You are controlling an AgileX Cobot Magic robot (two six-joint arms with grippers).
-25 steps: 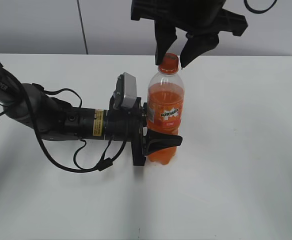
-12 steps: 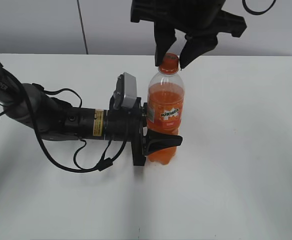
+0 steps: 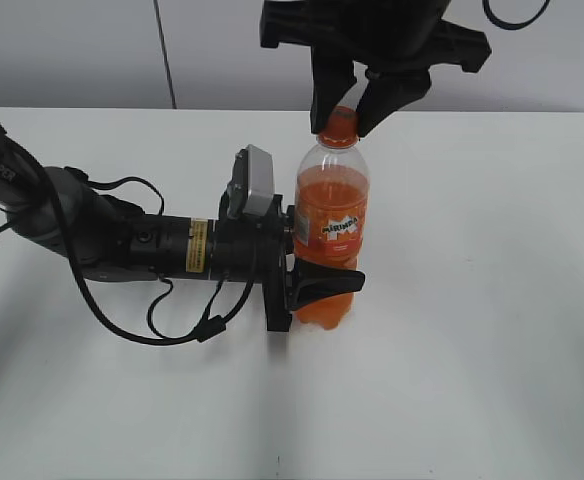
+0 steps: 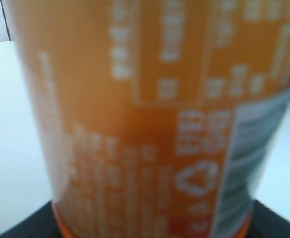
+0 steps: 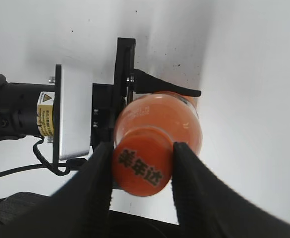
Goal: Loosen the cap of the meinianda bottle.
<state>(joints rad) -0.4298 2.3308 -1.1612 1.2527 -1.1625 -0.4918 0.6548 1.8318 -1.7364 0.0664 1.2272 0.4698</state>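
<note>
The meinianda bottle (image 3: 332, 235) stands upright on the white table, full of orange drink. My left gripper (image 3: 317, 270) comes in from the left and is shut on the bottle's lower body; in the left wrist view the blurred orange label (image 4: 150, 124) fills the frame. The orange cap (image 3: 339, 124) tops the bottle. My right gripper (image 3: 343, 118) hangs above, and both its fingers touch the cap's sides. In the right wrist view the cap (image 5: 142, 171) with dark characters sits tight between the two black fingers (image 5: 141, 173).
The left arm with its cables (image 3: 122, 245) lies across the left half of the white table (image 3: 492, 300). A grey wall (image 3: 72, 50) stands behind the table.
My right gripper's fingers have closed inward from a wider spread onto the cap. The bottle and the left arm have not moved.
</note>
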